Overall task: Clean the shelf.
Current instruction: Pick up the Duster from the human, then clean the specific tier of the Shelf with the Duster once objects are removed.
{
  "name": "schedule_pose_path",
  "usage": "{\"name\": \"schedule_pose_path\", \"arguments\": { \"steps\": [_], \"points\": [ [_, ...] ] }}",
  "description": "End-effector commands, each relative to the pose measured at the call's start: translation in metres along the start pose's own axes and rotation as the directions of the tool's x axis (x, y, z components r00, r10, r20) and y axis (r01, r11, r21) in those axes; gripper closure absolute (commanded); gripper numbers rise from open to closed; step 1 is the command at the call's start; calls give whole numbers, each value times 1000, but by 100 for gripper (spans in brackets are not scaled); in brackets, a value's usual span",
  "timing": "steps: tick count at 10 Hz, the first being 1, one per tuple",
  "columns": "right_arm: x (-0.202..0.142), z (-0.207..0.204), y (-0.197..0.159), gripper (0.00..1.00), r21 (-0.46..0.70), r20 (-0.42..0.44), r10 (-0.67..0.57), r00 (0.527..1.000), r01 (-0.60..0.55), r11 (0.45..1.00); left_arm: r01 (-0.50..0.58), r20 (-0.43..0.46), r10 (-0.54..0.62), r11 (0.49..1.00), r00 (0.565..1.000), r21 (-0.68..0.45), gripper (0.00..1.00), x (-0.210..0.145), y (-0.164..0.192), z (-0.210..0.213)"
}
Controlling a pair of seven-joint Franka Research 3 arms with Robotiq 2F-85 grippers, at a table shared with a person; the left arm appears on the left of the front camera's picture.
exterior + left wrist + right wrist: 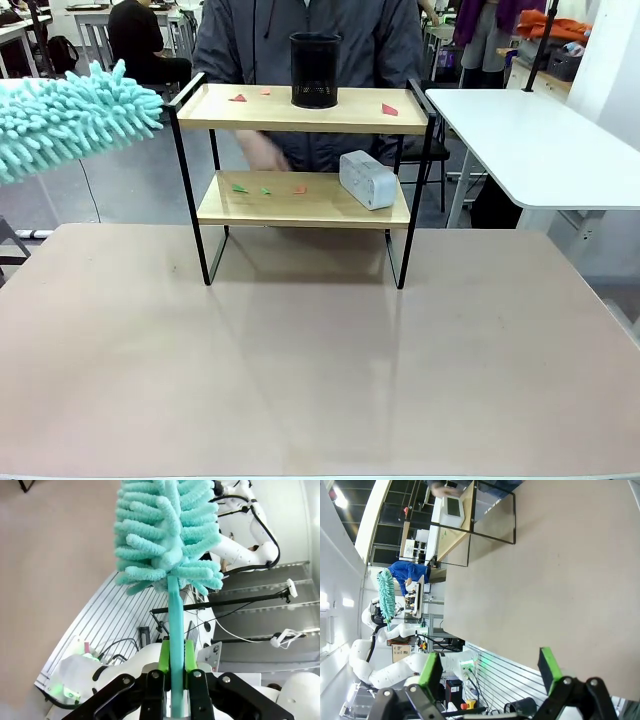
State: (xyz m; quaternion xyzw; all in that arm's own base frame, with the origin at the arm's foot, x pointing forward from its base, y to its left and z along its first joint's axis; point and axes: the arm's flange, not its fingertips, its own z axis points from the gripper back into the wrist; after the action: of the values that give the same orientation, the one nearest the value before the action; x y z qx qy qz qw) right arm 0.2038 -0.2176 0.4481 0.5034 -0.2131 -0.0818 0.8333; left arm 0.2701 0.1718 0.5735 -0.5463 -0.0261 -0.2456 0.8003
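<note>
The shelf stands at the far middle of the table, two wooden boards in a black frame. Red paper scraps lie on its top board, and green and orange scraps on the lower one. A fluffy teal duster hangs in the air left of the shelf's top board, apart from it. My left gripper is shut on the duster's thin teal handle. My right gripper is open and empty over the near table, far from the shelf.
A black mesh cup stands on the top board and a grey-white box on the lower board's right. A person's hand reaches in behind the lower board. A white table stands at the right. The brown table spreads out in front.
</note>
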Motion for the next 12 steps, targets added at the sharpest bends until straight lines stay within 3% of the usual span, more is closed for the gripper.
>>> {"name": "schedule_pose_path", "arguments": {
  "steps": [1,12],
  "points": [
    [1,1,1,0,16,10,27,1000,-27,1000,25,8,-25,999,1000,22,100,-7,-15,7],
    [1,1,1,0,16,10,27,1000,-27,1000,25,8,-25,999,1000,22,100,-7,-15,7]
  ]
}}
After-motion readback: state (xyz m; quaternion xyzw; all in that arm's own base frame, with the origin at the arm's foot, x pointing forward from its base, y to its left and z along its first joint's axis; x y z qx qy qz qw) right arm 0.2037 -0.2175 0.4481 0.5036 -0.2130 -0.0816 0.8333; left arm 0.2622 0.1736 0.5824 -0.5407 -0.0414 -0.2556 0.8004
